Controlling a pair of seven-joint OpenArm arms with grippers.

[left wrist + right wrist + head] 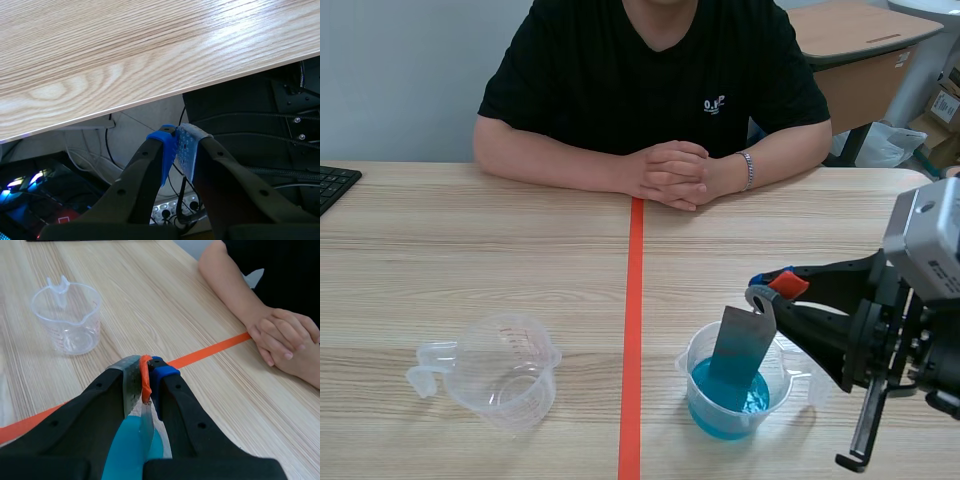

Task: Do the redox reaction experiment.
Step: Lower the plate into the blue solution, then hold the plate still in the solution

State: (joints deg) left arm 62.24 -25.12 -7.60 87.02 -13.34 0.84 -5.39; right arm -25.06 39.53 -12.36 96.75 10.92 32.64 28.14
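Table, pale wood-grain top [520, 220]. Clear plastic measuring cup of blue liquid [695, 362] on its right half. Directly above the cup, right gripper [767, 287]. Off the table edge and well apart, left gripper [177, 145], closed on nothing. Flat grey metal strip [740, 345] pinched at top end by right fingers, hangs near-upright, lower end in liquid. Judged: withdrawal runs straight up.

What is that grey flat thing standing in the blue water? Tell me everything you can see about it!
It is a thin, flat grey strip, rectangular and dull like metal. It stands almost upright, leaning slightly, with its top end pinched in the right gripper. Its lower end dips into the blue liquid inside the clear plastic measuring cup. The dipped part looks blue-tinted. Whether it touches the cup's bottom cannot be seen.
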